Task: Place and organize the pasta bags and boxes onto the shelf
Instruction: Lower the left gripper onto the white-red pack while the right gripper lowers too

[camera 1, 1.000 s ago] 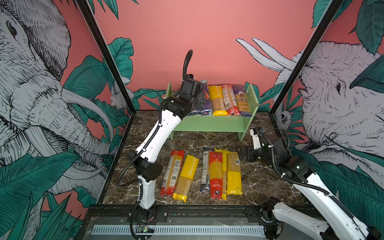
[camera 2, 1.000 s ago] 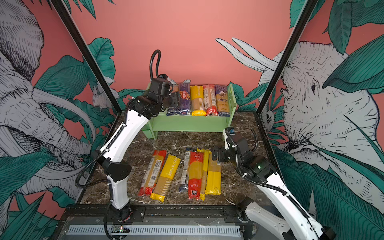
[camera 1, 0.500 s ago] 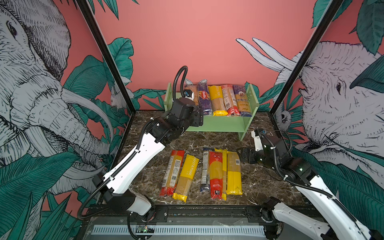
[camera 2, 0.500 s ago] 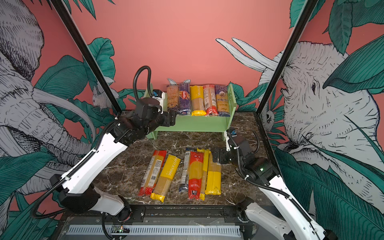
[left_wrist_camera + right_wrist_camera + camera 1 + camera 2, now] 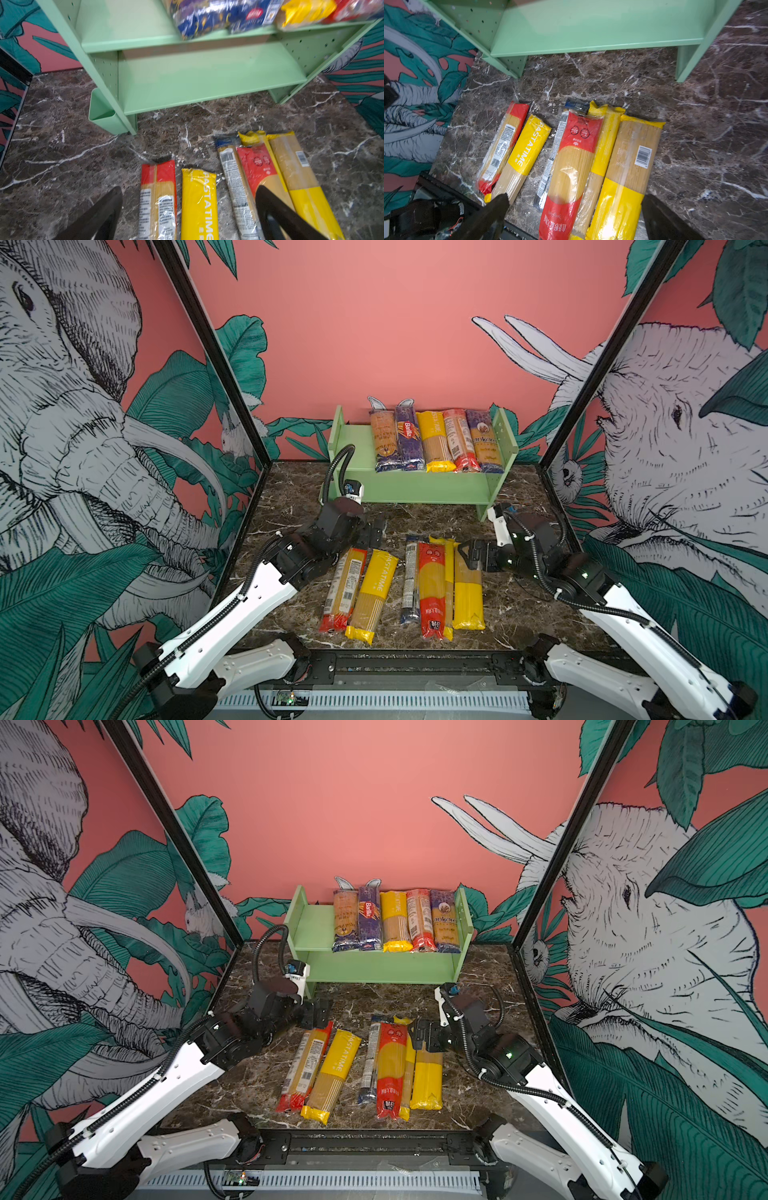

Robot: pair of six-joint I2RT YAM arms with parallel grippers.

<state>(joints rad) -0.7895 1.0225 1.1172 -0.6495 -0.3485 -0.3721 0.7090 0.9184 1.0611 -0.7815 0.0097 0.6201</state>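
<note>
The pale green shelf (image 5: 419, 489) stands at the back, and several pasta packs lie side by side on the right part of its top tier, among them the dark blue Barilla (image 5: 409, 435). Several more lie on the marble floor: a red-ended pack (image 5: 345, 589), a yellow one (image 5: 374, 593), a narrow blue-ended one (image 5: 410, 580), a red one (image 5: 432, 589) and a wide yellow one (image 5: 468, 597). My left gripper (image 5: 374, 531) (image 5: 190, 193) hangs open and empty over the far ends of the two left packs. Also open and empty, my right gripper (image 5: 471, 560) (image 5: 575, 198) is above the wide yellow pack.
The shelf's lower tier (image 5: 207, 83) is bare, as is the left part of its top tier (image 5: 353, 439). A small green cup (image 5: 101, 112) hangs on the shelf's left side panel. Black frame posts (image 5: 216, 356) and printed walls close in both sides.
My left arm has come back from the shelf's top tier down to the floor packs, and its jaws have widened. The pack it carried stays on the shelf. The right gripper barely shifted.
</note>
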